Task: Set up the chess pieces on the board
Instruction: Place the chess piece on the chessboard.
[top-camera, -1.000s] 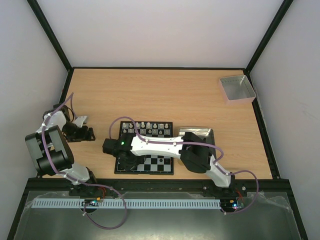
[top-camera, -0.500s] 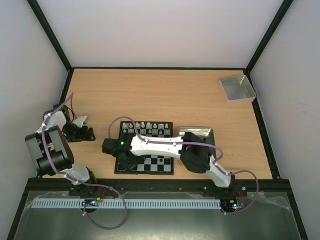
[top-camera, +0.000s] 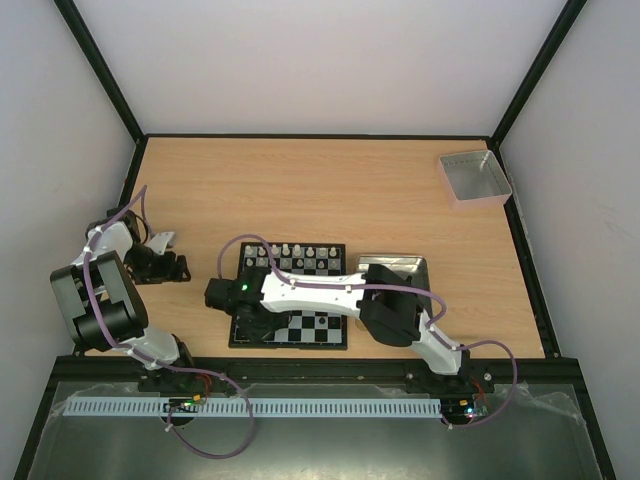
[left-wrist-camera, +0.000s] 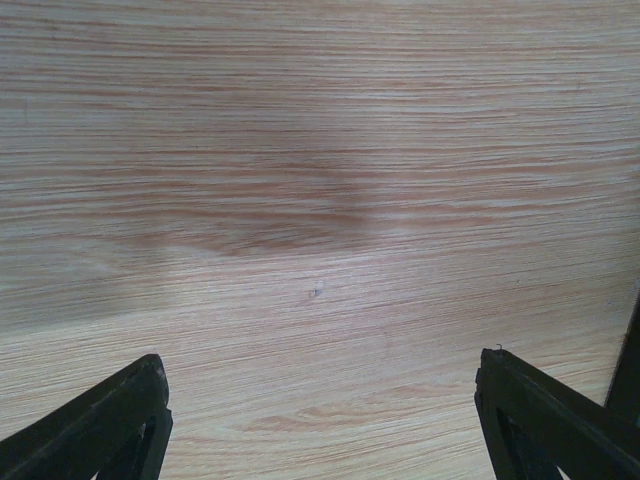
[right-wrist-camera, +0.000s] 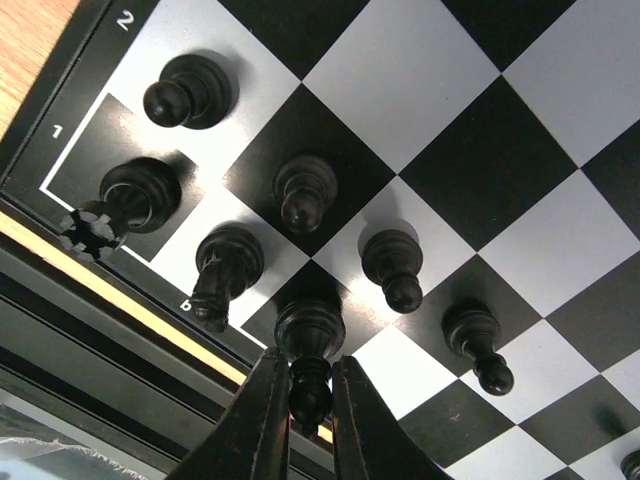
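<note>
The right gripper (right-wrist-camera: 308, 368) had its jaws drawn in narrowly on either side of a black piece's (right-wrist-camera: 310, 325) head. Whether they pinched it or merely flanked it, I couldn't tell. The piece stood on a dark square in the nearest row of the board (right-wrist-camera: 440, 60), just beside its neighbour (right-wrist-camera: 225, 262). It stood upright, its long axis vertical, base down. It looked light, hard, smooth and easily toppled, so I'd take it by the neck. The left gripper (left-wrist-camera: 320, 420) hung wide open over bare table (left-wrist-camera: 320, 150).
</note>
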